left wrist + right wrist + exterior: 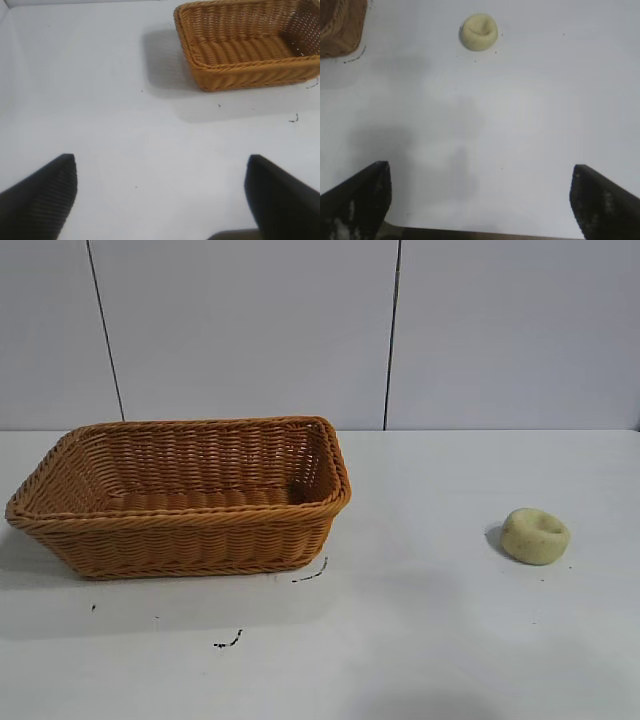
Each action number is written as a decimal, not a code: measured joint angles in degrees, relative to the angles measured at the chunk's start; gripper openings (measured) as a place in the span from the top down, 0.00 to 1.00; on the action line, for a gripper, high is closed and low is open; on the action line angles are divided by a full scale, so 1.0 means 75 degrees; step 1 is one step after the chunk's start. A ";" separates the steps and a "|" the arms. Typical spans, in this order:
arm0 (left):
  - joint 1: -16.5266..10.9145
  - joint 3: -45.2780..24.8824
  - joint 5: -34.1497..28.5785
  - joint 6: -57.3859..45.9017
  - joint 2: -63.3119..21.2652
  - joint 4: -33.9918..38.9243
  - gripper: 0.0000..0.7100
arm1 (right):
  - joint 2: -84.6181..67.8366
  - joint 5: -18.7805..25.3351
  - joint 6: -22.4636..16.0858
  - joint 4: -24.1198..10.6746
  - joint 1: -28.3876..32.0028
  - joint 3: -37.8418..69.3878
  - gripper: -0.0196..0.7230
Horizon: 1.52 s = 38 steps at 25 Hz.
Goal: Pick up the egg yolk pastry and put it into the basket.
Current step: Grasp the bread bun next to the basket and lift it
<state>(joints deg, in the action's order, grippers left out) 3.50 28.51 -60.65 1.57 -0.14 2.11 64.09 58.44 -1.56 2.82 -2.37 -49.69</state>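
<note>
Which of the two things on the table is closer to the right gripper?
The pastry: it lies alone on the bare table ahead of the open right gripper, while the basket sits farther off to one side.

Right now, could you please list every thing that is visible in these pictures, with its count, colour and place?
egg yolk pastry: one, pale yellow-cream, round with a dimple on top, lying on the table at the right side of the exterior view, well apart from the basket.
basket: one, orange-brown woven wicker, rectangular, standing on the table at the left side of the exterior view, nothing inside it.
table: one, white, with a few small dark marks in front of the basket.
wall: pale grey panels with dark seams, behind the table.
left end effector: one, black, open, above bare table, the basket farther off.
right end effector: one, black, open, above bare table, the pastry ahead of it.
</note>
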 joint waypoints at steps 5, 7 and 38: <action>0.0000 0.0000 0.0000 0.0000 0.0000 0.0000 0.02 | 0.2245 -0.0090 0.0110 0.0000 0.0000 -0.1392 0.04; 0.0000 0.0000 0.0000 0.0000 0.0000 0.0000 0.02 | 0.3108 -0.0131 0.0119 0.0000 0.0000 -0.1996 0.04; 0.0000 0.0000 0.0000 0.0000 0.0000 0.0000 0.02 | 0.7687 -0.1725 0.0209 -0.0216 -0.0329 -0.4408 0.04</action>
<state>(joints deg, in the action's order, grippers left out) 3.50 28.51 -60.65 1.57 -0.14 2.11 121.74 45.50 0.00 1.20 -4.84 -82.76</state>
